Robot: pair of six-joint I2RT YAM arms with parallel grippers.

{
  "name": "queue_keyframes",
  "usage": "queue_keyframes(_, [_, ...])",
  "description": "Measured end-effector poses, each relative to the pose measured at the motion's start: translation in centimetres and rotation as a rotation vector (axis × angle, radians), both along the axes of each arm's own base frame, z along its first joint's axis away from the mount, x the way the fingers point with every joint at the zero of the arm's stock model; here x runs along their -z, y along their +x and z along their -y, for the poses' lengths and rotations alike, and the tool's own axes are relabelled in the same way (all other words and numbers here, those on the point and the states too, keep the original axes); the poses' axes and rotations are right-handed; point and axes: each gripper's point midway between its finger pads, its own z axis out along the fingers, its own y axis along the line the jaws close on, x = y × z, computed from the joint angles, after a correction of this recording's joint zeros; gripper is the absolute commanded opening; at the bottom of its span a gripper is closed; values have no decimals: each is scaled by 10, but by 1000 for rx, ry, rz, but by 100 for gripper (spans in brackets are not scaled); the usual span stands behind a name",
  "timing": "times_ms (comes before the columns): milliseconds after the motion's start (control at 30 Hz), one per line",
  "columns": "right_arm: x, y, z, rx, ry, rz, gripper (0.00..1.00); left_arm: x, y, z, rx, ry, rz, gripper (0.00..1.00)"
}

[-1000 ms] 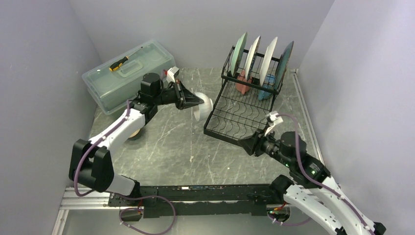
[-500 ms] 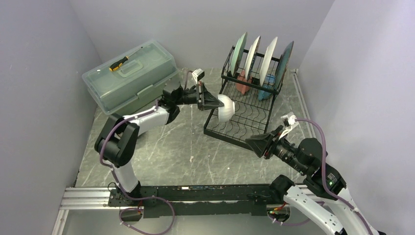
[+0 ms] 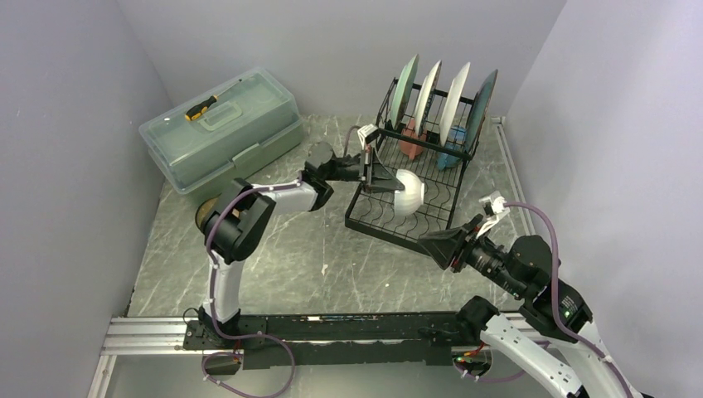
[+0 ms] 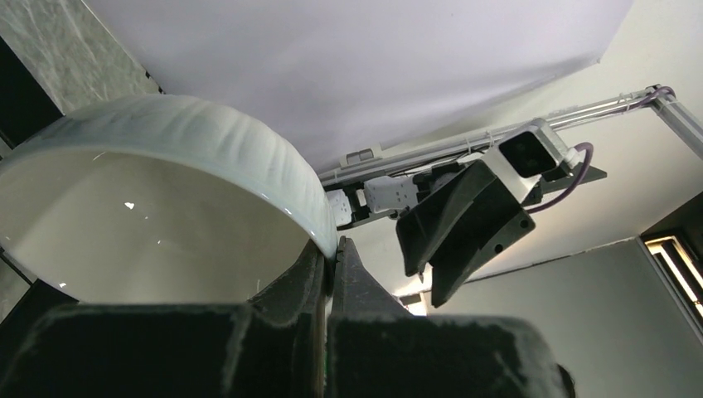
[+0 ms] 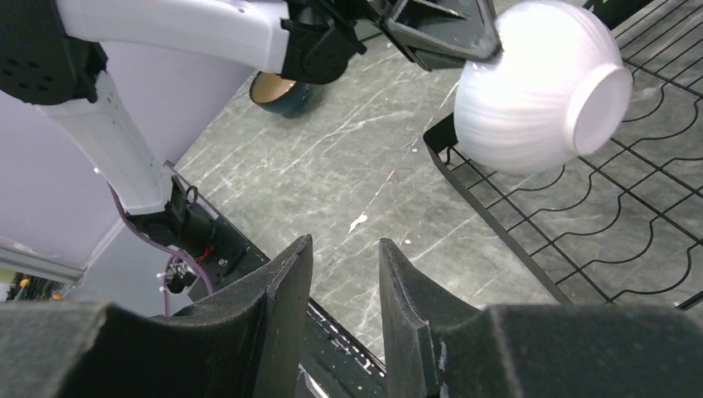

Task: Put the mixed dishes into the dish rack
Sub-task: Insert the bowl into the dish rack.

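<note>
- Top external view, far left: a translucent green box (image 3: 220, 124) sits on the bench (image 3: 290, 240), with a screwdriver (image 3: 201, 108) lying on its lid.
- A tan bowl (image 3: 201, 217) rests on the bench, partly hidden by the left arm.
- The left fingers (image 3: 388, 184) are clenched on the rim of the white bowl (image 3: 408, 194). They hold it on its side, foot pointing right, over the near-left part of the dish rack (image 3: 398, 222).
- I cannot tell whether the bowl touches the wires.
- Four plates (image 3: 431, 95) stand upright in the rack's back tier, with a pink mug (image 3: 410, 137) and a blue mug (image 3: 452, 156) beneath them.
- The right fingers (image 3: 431, 242) hover near the rack's front edge, parted a little and holding nothing.
</note>
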Motion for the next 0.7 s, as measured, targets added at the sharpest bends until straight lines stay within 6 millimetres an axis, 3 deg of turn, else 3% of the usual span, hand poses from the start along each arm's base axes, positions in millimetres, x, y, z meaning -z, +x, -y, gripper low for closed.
queue_keyframes(700, [-14,-12,13,11,14,18,36,55,-7,66,120,-17,-66,0])
